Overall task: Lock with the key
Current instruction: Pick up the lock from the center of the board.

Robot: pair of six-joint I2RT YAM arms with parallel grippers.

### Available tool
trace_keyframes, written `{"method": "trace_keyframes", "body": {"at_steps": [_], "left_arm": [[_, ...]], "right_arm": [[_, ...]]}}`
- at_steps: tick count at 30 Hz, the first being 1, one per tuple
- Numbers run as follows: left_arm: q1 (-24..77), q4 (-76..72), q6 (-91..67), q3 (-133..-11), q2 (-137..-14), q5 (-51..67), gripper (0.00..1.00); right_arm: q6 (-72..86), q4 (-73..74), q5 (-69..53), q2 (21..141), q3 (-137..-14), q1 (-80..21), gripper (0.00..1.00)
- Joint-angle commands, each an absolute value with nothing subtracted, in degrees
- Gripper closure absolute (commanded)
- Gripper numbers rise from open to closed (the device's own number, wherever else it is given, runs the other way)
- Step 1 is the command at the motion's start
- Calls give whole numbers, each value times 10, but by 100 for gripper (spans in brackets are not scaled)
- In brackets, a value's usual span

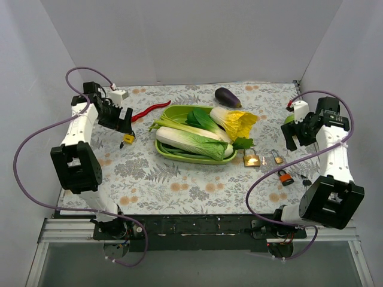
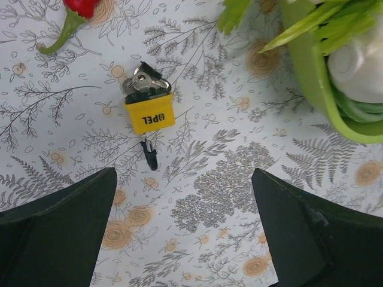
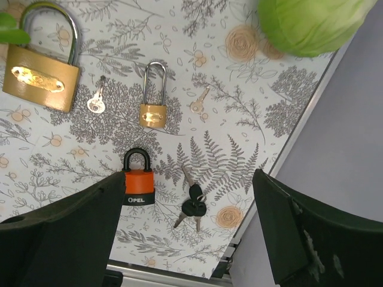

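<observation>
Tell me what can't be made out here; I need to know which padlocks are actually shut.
- Yellow-cased padlock, left wrist view: a bunch of silver keys lies over its shackle, hiding whether it is shut.
- Large brass padlock, right wrist view: a green leaf covers one shackle leg.
- Small silver key beside it, top view: too small to read.
- Round green vegetable, right wrist view: cut off by the top edge.

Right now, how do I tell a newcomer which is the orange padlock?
Start at the green tray, look right to three padlocks. The orange padlock lies nearest the right arm's base, beside black-headed keys. Unlike the large brass padlock and small brass padlock, its shackle is black.
</observation>
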State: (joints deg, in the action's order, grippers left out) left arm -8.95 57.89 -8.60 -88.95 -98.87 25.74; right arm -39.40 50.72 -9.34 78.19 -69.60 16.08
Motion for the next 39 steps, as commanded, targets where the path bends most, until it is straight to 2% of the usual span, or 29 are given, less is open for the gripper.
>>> {"method": "trace_keyframes", "body": {"at_steps": [1,9,14,18,26,32,36,37,39], "left_arm": [[-88,555,-61,-889,-1011,199,2],[-69,397,-137,-765,-1018,155,15],[-58,336,-181,-725,-1040,146,20],[-55,296,-198,-704,-1052,129,25],[-49,231,-209,-665,-1055,95,35],[-48,207,-214,-663,-1058,88,54],[-48,194,-215,-661,-1040,91,72],[-47,195,-210,-661,-1035,94,81],[-47,195,-207,-663,-1019,102,88]], "right_arm": [[-406,523,-141,766,-757,162,6],[-444,483,-236,705,-817,148,3],[-383,436,-263,678,-824,146,2],[-408,460,-318,677,-843,142,2],[-400,500,-324,698,-874,116,2],[-388,560,-280,739,-885,48,2],[-330,574,-253,761,-888,12,2],[-315,578,-262,764,-893,11,2],[-305,595,-294,774,-903,10,2]]}}
